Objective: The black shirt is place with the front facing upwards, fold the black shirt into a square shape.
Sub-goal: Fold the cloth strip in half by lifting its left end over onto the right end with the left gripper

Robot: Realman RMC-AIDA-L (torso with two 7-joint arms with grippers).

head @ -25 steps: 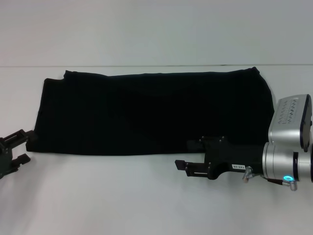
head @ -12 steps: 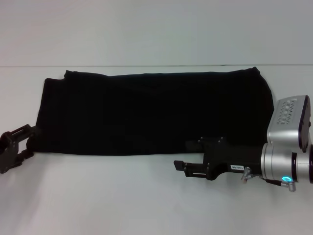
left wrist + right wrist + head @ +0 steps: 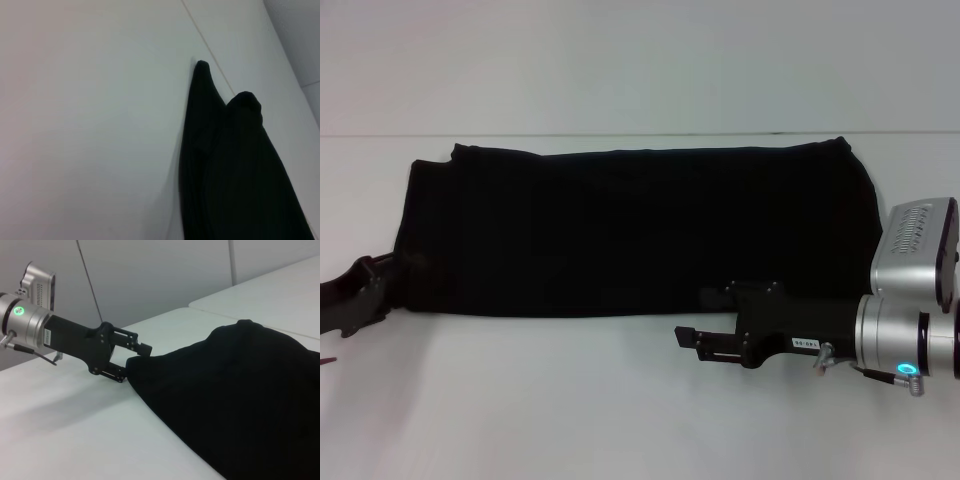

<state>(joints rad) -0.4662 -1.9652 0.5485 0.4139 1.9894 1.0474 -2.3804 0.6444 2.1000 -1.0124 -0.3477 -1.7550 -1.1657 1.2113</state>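
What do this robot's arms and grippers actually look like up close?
The right gripper is a flat matte-black bracket with two thin straight fingers and a small white label. It is fixed to a silver cylindrical wrist with a glowing green-blue ring light, thin cables at the joint and a ribbed silver box above. The left gripper is built alike: black plates, silver wrist, green light.

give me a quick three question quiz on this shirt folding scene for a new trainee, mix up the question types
1. True or false: the black shirt lies as a long band on the white table.
2. Which gripper is at the shirt's corner? A) left gripper B) right gripper
3. Fill in: the right gripper's fingers sit beside the shirt's ____ edge.

Key
1. True.
2. A; its fingers straddle the corner, open.
3. Near; they are open and hold nothing.
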